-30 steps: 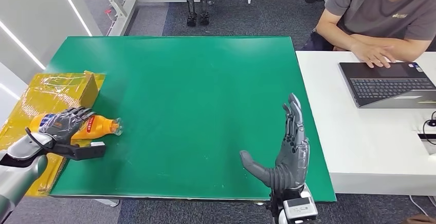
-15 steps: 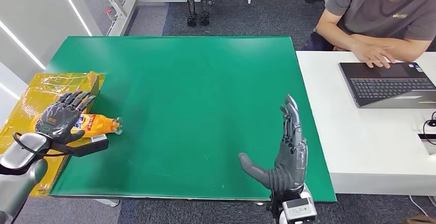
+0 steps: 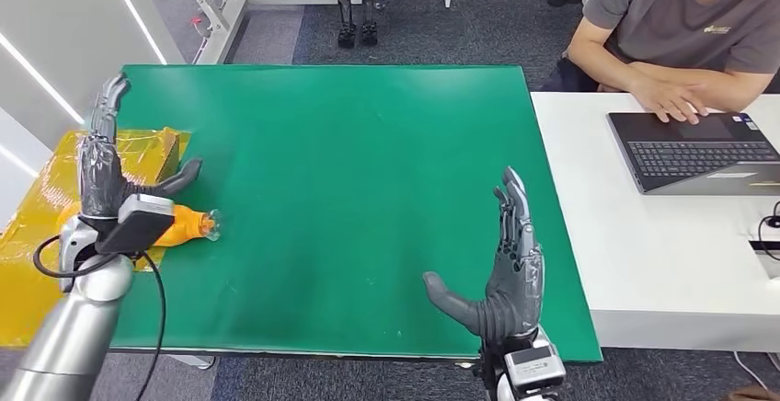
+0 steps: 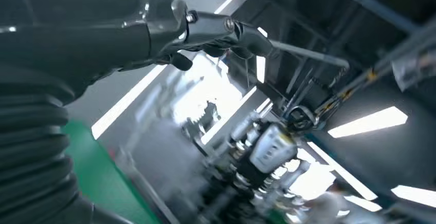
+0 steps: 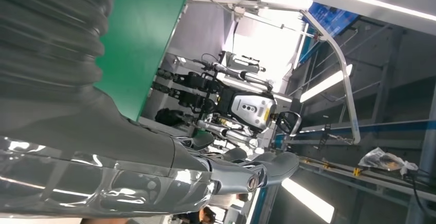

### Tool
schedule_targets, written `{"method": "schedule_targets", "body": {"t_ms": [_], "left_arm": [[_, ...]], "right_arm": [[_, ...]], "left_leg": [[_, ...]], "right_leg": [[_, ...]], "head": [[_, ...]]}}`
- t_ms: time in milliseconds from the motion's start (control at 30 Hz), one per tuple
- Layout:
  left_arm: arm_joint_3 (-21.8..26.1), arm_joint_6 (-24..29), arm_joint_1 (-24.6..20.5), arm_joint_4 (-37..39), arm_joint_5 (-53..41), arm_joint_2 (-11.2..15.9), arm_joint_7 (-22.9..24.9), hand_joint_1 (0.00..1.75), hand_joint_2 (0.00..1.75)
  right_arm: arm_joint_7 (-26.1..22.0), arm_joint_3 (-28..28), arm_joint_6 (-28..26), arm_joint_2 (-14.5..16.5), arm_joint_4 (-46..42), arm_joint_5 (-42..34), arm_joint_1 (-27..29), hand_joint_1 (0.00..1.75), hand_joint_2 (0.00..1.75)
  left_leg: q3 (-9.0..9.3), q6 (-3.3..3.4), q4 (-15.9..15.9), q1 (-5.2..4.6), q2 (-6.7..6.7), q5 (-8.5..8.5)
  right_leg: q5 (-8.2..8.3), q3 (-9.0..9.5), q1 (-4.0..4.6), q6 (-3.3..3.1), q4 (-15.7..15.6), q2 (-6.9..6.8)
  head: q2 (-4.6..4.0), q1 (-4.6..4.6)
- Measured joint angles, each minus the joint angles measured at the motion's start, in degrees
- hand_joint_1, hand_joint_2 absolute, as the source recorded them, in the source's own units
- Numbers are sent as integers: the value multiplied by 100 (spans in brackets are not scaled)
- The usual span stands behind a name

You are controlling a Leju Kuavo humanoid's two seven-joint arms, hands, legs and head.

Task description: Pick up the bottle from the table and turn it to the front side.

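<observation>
Orange plastic bottle [image 3: 180,226] lies on its side just below the raised, spread, empty fingers of the left hand [image 3: 103,173] — likely light, slick, dentable — grip mid-body; right hand [image 3: 508,272] flat, empty.

1. You see the right hand [image 5: 154,183] stretched out flat, fingers extended, holding nothing.
2. Behind it, the green table [image 5: 139,39] edge.
3. Beyond stands another robot [image 5: 247,108].

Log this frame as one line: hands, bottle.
left hand: open, raised above bottle | right hand: open, upright, empty | bottle: lying on yellow-taped cardboard, ungrasped
</observation>
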Motion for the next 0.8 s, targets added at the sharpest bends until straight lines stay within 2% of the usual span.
{"method": "schedule_targets", "body": {"t_ms": [67, 167, 267, 333, 433, 533, 800], "left_arm": [[-46, -55, -5, -106, 709, -378, -37, 0, 175], [-174, -96, -4, -199, 1125, -812, -57, 0, 175], [-327, -554, 28, -286, 1836, -1141, -74, 0, 175], [-456, -771, 152, -417, 2203, -1373, -76, 0, 175], [-638, -739, 503, -774, 2356, -1716, -80, 0, 175], [-715, -657, 803, -1094, 2399, -1948, -84, 0, 175], [-657, -757, 1411, -1556, 2458, -2281, -84, 0, 175]], "right_arm": [[17, 10, 9, 33, 14, 19, -8, 0, 175], [44, 17, 11, 67, 20, 52, -8, 0, 175], [67, 17, -4, 70, 25, 95, -3, 0, 175], [66, 17, -5, 69, 25, 114, 13, 0, 175], [52, 19, 24, 69, 15, 144, 75, 0, 175], [43, 20, 67, 69, -7, 155, 135, 0, 175], [55, 26, 88, 69, -12, 111, 193, 0, 175]], "left_leg": [[-2, 0, 0, 0, -3, 0], [-3, 0, 0, 0, 1, -1], [-4, 1, 1, -1, -1, -2], [-5, 1, 1, -1, -1, -3], [-6, 6, 1, -1, 6, -8], [-6, 10, 1, 0, 7, -11], [-6, 11, -3, 0, 9, -11]], "right_leg": [[0, 1, 0, 0, 0, -2], [0, 0, 0, 0, -1, 2], [0, 0, -1, 1, -2, 0], [0, 1, 0, 1, -2, 0], [-2, -1, -1, 2, -3, 6], [-4, -2, 0, 5, -5, 7], [-5, -1, 0, 5, -4, 5]], "head": [[0, 1], [0, 1], [0, -1], [0, -1], [0, 1], [0, 1], [0, 0]]}}
